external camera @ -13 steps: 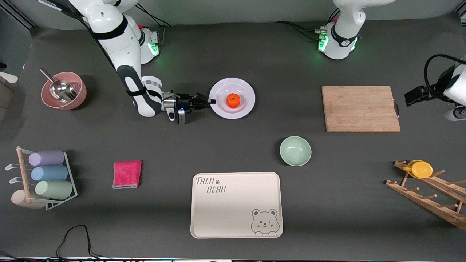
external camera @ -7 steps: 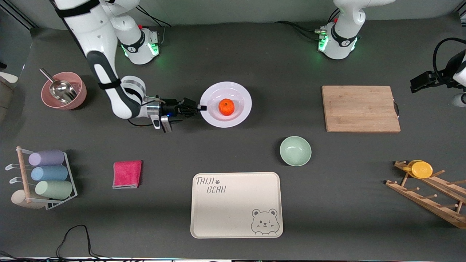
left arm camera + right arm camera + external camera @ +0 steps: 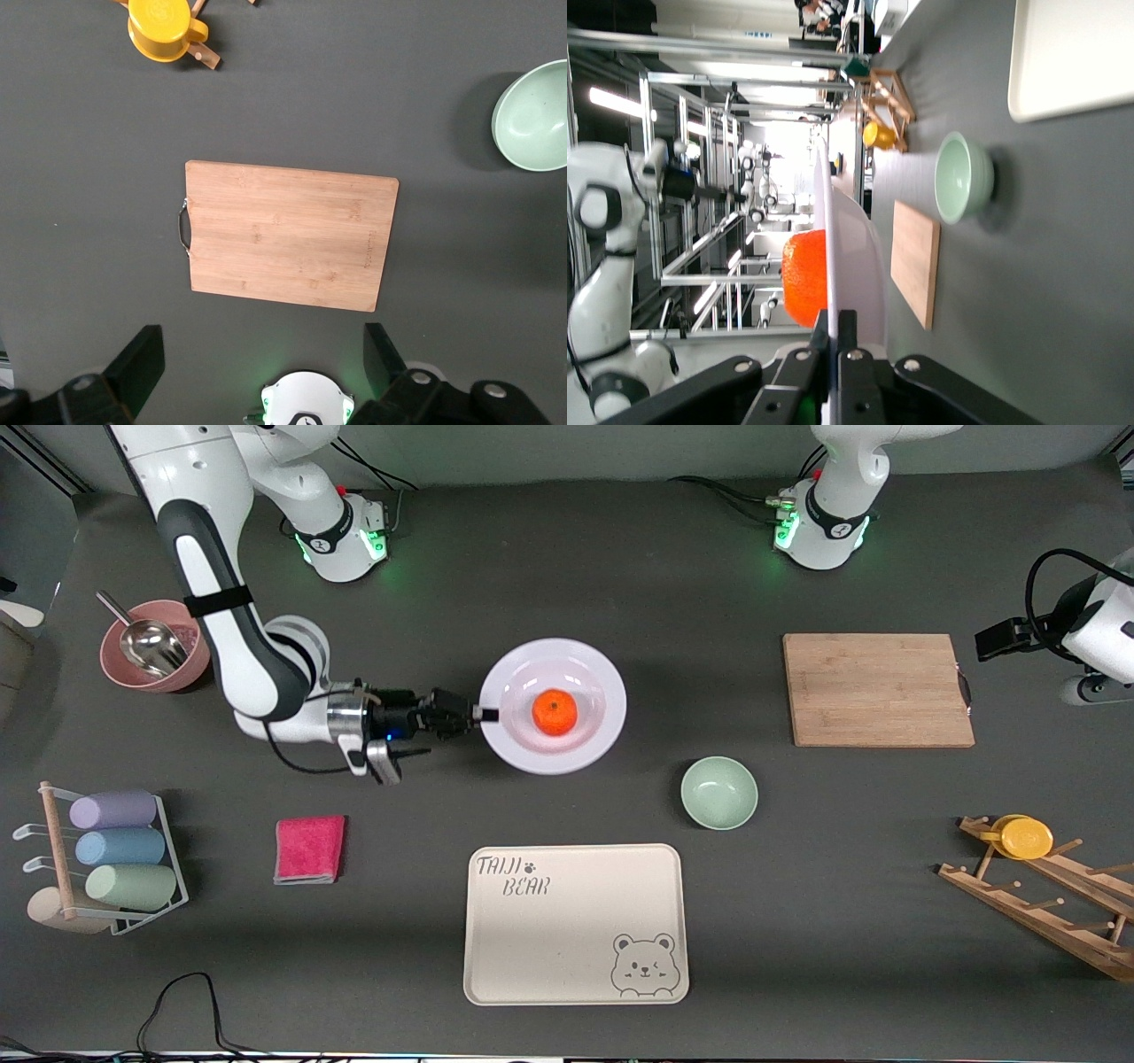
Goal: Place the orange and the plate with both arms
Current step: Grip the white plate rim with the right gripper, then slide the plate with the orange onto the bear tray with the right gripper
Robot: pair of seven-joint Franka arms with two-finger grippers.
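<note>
The pale lavender-white plate (image 3: 595,691) hangs level above the middle of the table, with the orange (image 3: 555,713) resting in its shallow centre. My right gripper (image 3: 485,713) is shut on the plate's rim at the side toward the right arm's end. In the right wrist view the two fingers (image 3: 847,329) pinch the thin plate (image 3: 855,239) edge, and the orange (image 3: 804,276) sits just past them. My left gripper (image 3: 264,354) is open and holds nothing, high over the wooden cutting board (image 3: 288,235). The left arm (image 3: 1094,633) waits at its end of the table.
The cutting board (image 3: 877,689) lies toward the left arm's end. A mint-green bowl (image 3: 718,792) and a cream bear tray (image 3: 574,923) lie nearer the front camera than the plate. There are also a pink cloth (image 3: 309,849), a pink bowl with scoop (image 3: 155,646), a cup rack (image 3: 111,859) and a yellow cup (image 3: 1023,837) on a wooden rack.
The right gripper has carried the plate and orange toward the front camera, and the plate looks larger now. The left arm's hand has shifted slightly over its end of the table.
</note>
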